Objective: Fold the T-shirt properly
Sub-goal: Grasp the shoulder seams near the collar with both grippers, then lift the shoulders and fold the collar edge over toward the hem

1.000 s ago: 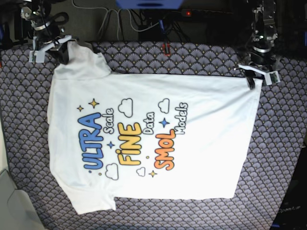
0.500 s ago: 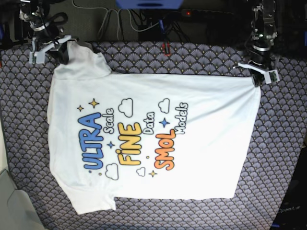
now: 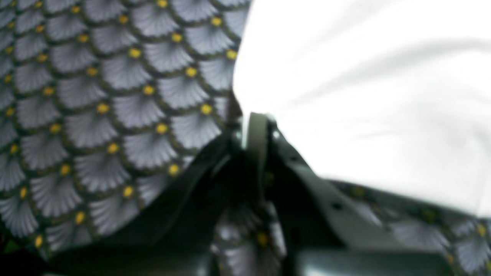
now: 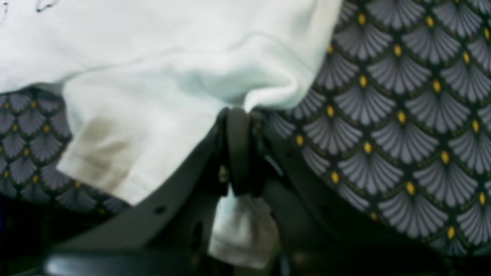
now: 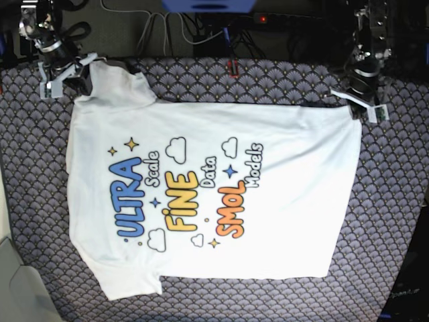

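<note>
Lifting both far corners since a second ago, the left gripper and right gripper, jaws closed on the shirt spread print-up on the worktop, begin the first fold.

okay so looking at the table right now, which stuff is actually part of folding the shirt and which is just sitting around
Part of the job:
T-shirt, print side up
left gripper, shut on a hem corner
right gripper, shut on a sleeve

Just there:
patterned tablecloth
cables behind the table
</note>
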`<state>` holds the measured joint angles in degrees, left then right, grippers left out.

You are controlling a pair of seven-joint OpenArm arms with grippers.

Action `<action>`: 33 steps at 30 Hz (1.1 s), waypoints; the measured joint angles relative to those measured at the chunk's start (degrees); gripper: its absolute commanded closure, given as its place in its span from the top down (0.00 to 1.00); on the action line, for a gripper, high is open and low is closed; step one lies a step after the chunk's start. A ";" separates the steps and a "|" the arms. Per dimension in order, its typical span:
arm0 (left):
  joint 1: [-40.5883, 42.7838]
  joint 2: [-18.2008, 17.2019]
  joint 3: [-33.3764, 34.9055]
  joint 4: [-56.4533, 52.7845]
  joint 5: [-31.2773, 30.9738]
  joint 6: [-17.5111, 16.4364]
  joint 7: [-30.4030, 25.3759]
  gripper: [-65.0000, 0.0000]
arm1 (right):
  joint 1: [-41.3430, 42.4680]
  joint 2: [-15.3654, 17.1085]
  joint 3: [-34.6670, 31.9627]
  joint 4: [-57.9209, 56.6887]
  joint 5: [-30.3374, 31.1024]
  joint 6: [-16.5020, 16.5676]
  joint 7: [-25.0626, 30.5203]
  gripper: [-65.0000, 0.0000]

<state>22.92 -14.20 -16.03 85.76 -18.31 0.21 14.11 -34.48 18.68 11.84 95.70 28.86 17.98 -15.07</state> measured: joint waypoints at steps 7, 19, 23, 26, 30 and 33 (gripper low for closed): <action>-1.11 0.07 0.02 5.57 -0.02 0.00 4.90 0.01 | 3.06 0.76 0.09 0.79 -0.07 -0.02 0.00 0.00; -10.03 -0.17 0.00 5.64 0.44 0.00 15.43 0.01 | 13.73 2.95 5.35 0.61 0.02 -0.02 -10.71 0.00; -12.57 -0.22 0.02 5.62 0.37 0.00 17.86 0.01 | 16.79 4.37 5.77 0.46 0.04 -0.02 -13.22 0.00; -15.15 -0.24 0.02 5.62 0.44 0.00 18.67 0.01 | 18.78 4.81 5.86 0.46 -0.02 0.00 -14.01 0.00; -17.97 -0.22 0.00 5.62 0.44 0.02 19.89 0.01 | 20.92 4.79 5.73 0.39 -0.02 0.00 -16.31 0.00; -20.04 -0.22 0.00 5.53 0.44 0.02 20.02 0.01 | 23.12 4.81 5.62 0.39 -0.04 0.00 -18.03 0.00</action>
<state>2.87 -14.41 -16.03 91.29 -17.87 0.23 34.13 -11.35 23.49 17.45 96.09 28.82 17.98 -33.10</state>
